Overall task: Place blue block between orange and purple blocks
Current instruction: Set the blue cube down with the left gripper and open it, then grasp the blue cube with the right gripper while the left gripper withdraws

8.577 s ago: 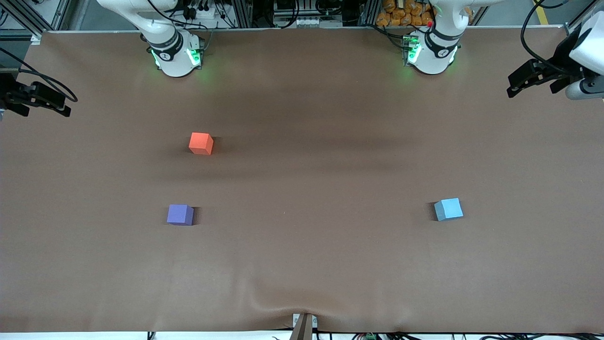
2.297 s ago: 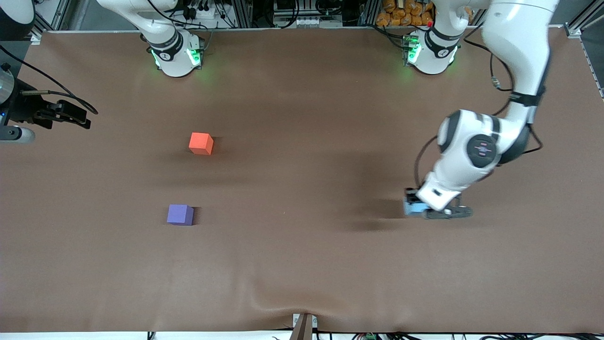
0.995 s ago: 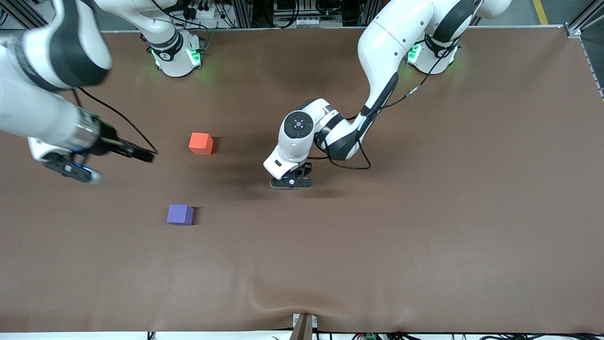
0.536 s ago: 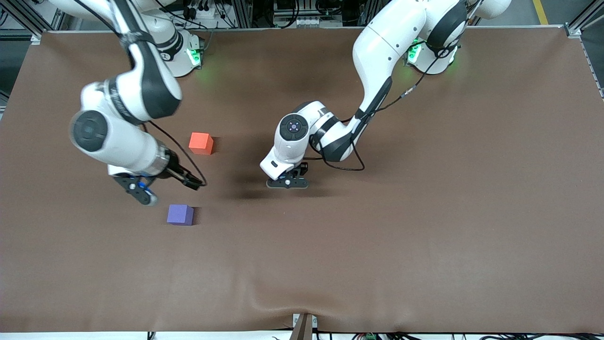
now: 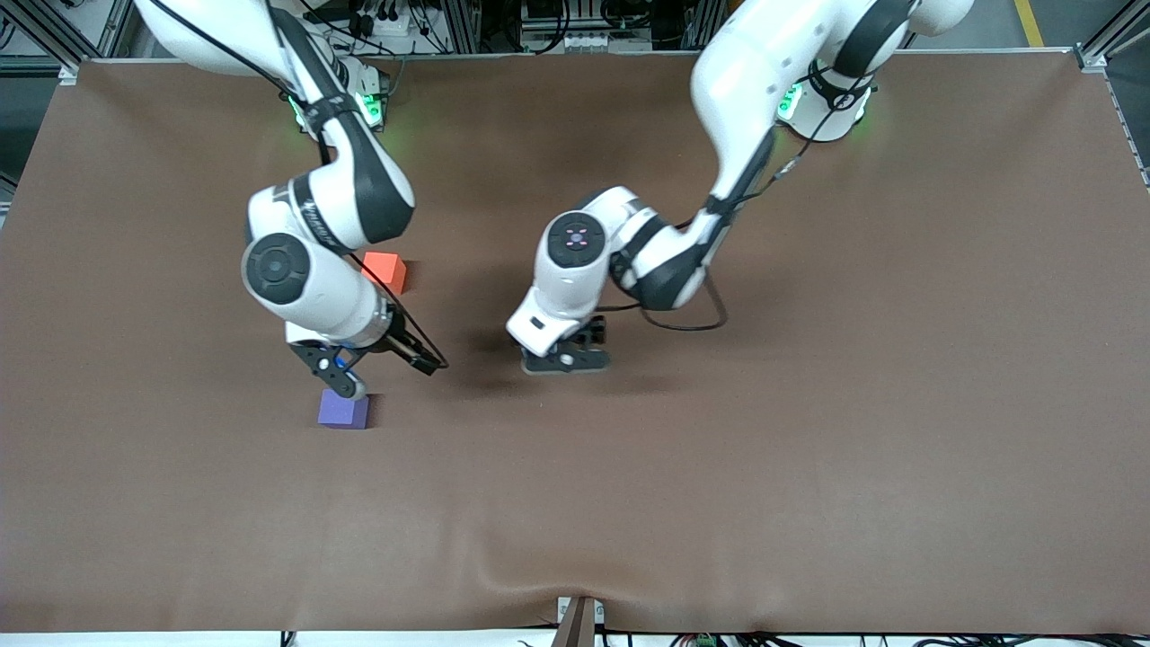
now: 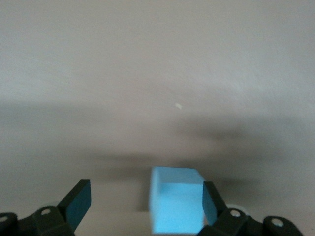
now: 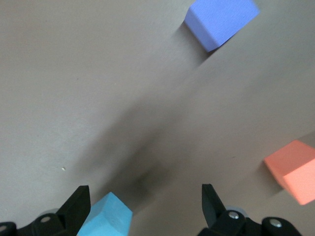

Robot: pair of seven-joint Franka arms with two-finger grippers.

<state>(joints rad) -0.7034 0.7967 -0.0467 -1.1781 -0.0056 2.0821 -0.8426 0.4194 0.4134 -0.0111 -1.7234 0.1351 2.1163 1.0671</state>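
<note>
The blue block [image 6: 176, 199] rests on the brown table below the wide-open fingers of my left gripper [image 6: 145, 196]. In the front view my left gripper [image 5: 564, 358] is well above the table's middle and hides the block. The blue block also shows at the edge of the right wrist view [image 7: 106, 219]. The orange block [image 5: 386, 268] and the purple block [image 5: 341, 412] sit toward the right arm's end, the purple one nearer the front camera. My right gripper [image 5: 373, 370] is open and empty over the table between them, well above the blocks. The right wrist view shows the orange block [image 7: 293, 172] and the purple block [image 7: 221, 17].
The brown table cover [image 5: 809, 449] is wrinkled at its front edge near a small clamp [image 5: 579, 620]. The right arm's forearm passes over part of the orange block.
My left arm brought the blue block from the left arm's end to the table's middle. My right arm swung in from its end of the table to over the gap between the orange and purple blocks.
</note>
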